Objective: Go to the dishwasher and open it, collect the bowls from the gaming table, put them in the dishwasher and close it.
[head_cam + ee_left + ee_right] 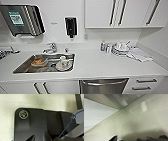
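Note:
The dishwasher (103, 86) sits under the white counter (105, 65), straight below me in the head view. Its brushed steel front is shut, and the bar handle (103, 82) runs along its top. The right wrist view looks along a speckled beige floor (140, 121) toward a white cabinet front (94, 116) and a grey steel surface (121, 99). Dark parts of my right gripper (131, 139) show at that picture's edge. In the left wrist view my left gripper (42, 139) hangs over the same pale floor (37, 101). The bowls and the gaming table are out of view.
A steel sink (25, 67) left of the dishwasher holds a white cup (63, 62) and an orange dish (38, 61). White crockery (121, 48), small bottles (103, 46) and a cloth (140, 56) lie on the counter's right. Drawers (146, 83) sit right of the dishwasher.

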